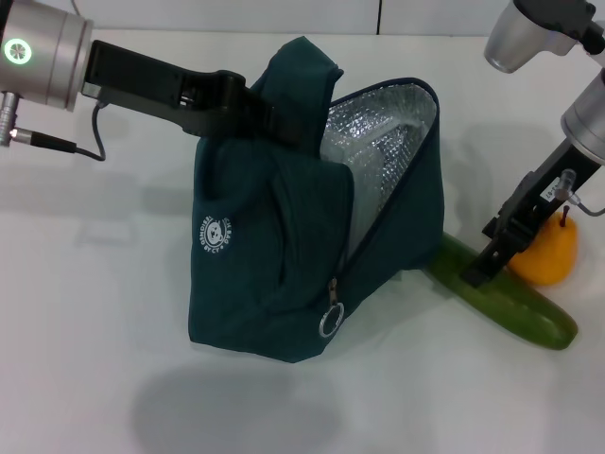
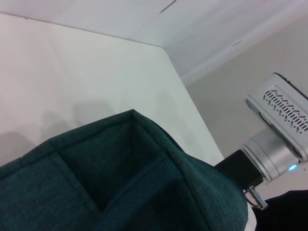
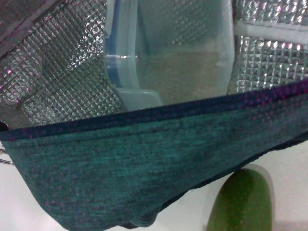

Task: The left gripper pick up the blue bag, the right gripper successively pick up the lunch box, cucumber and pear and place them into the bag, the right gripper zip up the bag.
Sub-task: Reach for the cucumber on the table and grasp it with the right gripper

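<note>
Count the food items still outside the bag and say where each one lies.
2. The cucumber lies on the table at the blue bag's right edge; the pear sits just behind it. The lunch box is already inside.
</note>
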Available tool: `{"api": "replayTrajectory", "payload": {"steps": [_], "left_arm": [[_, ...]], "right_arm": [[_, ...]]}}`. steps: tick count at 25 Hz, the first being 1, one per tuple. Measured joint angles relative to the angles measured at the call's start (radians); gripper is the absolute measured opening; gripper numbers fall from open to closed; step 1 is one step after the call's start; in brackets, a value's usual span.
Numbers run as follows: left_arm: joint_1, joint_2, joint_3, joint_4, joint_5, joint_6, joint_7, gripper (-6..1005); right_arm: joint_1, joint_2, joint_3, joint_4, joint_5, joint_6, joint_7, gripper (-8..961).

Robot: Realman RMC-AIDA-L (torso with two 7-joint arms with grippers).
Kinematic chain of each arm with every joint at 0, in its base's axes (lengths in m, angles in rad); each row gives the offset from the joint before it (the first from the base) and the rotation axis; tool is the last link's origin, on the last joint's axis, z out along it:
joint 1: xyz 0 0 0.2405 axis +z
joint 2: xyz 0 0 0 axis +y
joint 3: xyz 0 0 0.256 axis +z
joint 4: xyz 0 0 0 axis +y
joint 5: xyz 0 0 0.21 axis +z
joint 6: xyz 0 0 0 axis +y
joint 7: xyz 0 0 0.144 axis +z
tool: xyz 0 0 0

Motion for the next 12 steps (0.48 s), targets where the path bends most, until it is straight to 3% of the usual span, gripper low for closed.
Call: {"api": "replayTrajectory", "payload": {"steps": [12], "left_arm": [[-0.008,-0.003,0.001,0.0,0.0,0.0,0.0,46]], "right_arm": [[-0.003,0.033,-0.004,0.006,-0.051,0.025,0.0,884]]}}
